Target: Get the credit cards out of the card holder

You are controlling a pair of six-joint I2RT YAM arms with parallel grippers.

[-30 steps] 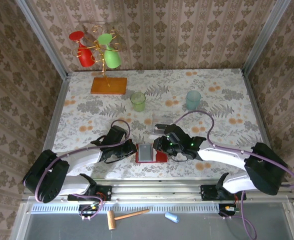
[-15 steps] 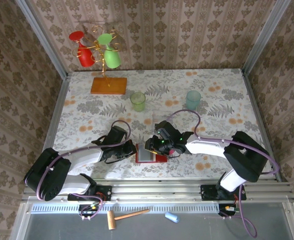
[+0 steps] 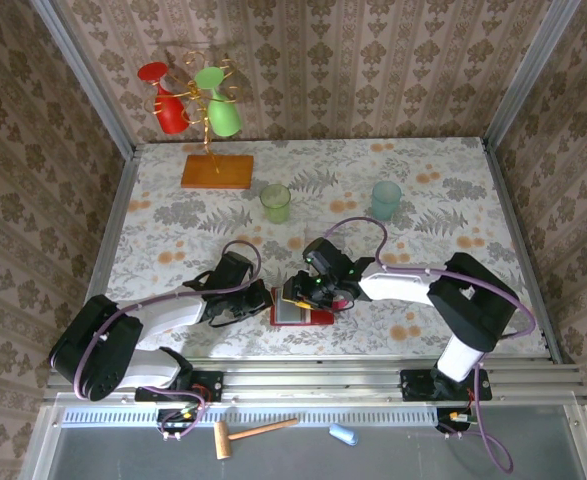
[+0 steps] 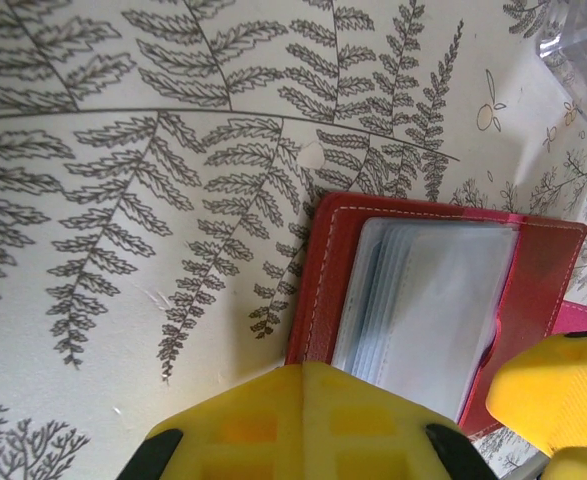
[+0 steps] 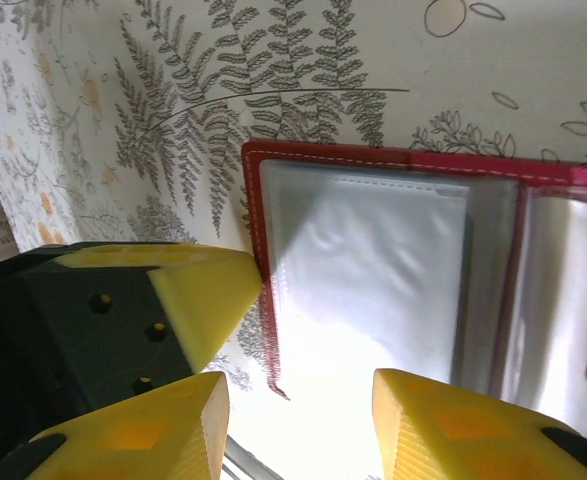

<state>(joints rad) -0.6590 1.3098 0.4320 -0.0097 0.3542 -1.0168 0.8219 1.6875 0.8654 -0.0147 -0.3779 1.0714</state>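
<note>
The red card holder lies open on the table near the front edge, its pale plastic sleeves facing up. No credit cards can be made out inside the sleeves. My left gripper is shut, its yellow fingertips resting at the holder's left edge. My right gripper hovers over the holder's left half. Its yellow fingers stand open with nothing between them, straddling the sleeve's near edge. The left gripper's yellow tip touches the red border.
A green cup and a pale blue cup stand further back. An orange wooden base carries a wire rack with red and green cups at the back left. A clear plastic piece lies beyond the holder.
My right gripper has swung left from the holder's right side to over its left half, and its jaws have opened wider. The left gripper has stayed put and shut.
</note>
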